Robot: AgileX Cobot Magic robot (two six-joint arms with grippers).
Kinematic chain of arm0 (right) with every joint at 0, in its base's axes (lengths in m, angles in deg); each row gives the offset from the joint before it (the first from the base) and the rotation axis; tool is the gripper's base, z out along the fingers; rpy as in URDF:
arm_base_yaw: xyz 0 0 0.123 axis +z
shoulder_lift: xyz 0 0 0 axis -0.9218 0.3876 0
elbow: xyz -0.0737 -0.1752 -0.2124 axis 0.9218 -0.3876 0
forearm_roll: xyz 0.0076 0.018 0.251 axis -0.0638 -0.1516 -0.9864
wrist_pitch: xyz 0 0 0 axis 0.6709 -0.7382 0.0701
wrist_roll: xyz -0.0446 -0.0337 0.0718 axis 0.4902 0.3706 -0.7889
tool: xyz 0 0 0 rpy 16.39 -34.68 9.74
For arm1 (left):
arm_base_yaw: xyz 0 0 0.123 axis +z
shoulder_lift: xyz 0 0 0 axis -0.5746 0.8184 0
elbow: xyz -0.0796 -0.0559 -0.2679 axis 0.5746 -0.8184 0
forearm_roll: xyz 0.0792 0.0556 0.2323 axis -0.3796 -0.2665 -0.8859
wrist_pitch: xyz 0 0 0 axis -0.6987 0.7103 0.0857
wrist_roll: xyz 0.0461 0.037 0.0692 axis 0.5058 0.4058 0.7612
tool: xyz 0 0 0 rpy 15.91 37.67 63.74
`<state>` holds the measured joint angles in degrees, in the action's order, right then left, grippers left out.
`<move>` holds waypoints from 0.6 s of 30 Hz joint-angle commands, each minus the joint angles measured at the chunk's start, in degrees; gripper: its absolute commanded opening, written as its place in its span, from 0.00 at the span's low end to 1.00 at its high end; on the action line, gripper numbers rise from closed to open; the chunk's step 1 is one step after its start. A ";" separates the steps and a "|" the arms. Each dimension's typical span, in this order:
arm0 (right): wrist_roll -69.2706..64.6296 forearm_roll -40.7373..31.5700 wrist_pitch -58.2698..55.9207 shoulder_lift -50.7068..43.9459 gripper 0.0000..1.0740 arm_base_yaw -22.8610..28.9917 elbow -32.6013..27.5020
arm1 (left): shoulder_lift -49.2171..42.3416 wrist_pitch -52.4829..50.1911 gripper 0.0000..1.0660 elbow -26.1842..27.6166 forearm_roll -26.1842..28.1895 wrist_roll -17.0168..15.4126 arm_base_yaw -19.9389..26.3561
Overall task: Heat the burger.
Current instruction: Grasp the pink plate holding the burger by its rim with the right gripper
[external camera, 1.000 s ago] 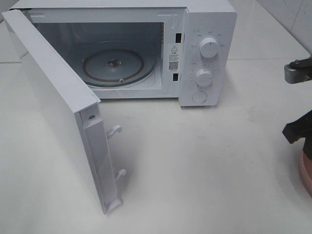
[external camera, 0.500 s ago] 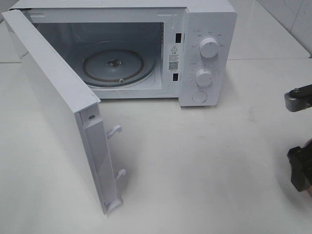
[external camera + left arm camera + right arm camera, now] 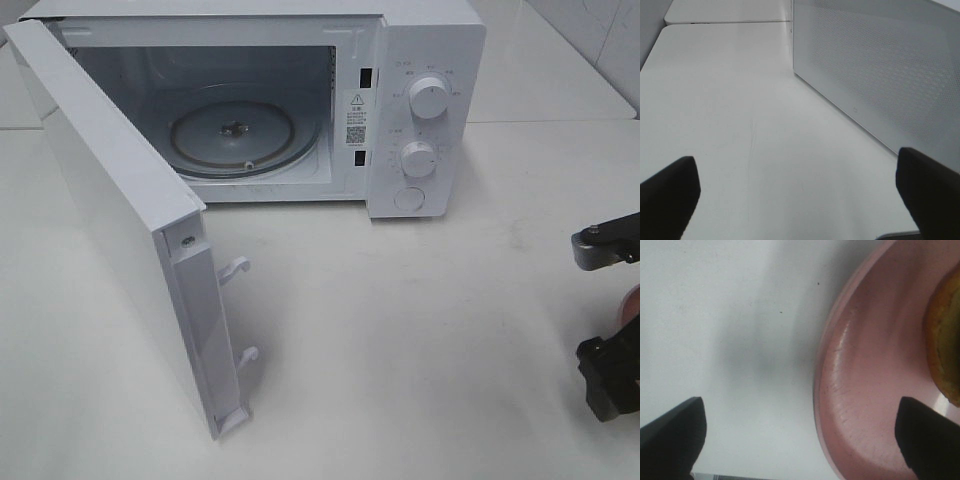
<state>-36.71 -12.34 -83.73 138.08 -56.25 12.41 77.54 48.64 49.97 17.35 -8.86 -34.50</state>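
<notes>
Hanging at the right edge of the high view, the right end effector (image 3: 610,310) has its two dark fingers spread wide, one on either side of a sliver of pink plate (image 3: 632,305), and it grips nothing. Its wrist camera shows the same wide gap (image 3: 800,440) over the plate's rim (image 3: 865,390) and the white bench (image 3: 730,315). The burger (image 3: 946,340) sits on that plate, and only the golden edge of its bun shows at the border of the picture. It is well apart from the microwave (image 3: 430,50), which stands at the back of the bench (image 3: 420,330). The microwave's door (image 3: 110,210) is swung out fully to the left. Inside, the glass turntable (image 3: 232,135) is bare. Two white knobs (image 3: 429,99) (image 3: 418,159) and a round button (image 3: 408,198) line the front panel. The left end effector (image 3: 797,192) is also spread wide and empty, low over the bench beside a grey dotted panel (image 3: 880,65).
</notes>
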 commanded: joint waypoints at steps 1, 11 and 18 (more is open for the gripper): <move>-2.23 1.89 3.44 3.95 0.90 -0.29 -0.40 | -0.97 -0.52 0.94 0.06 0.57 -0.06 -0.29; -4.58 3.38 9.34 11.80 0.88 -0.29 -0.34 | -0.97 -0.52 0.94 0.06 0.57 -0.06 -0.29; -4.64 4.58 10.43 12.66 0.81 -0.29 -0.34 | -0.97 -0.52 0.94 0.06 0.57 -0.06 -0.29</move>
<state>-40.78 -9.31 -73.93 150.05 -56.25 12.47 77.54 48.64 49.97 17.35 -8.86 -34.50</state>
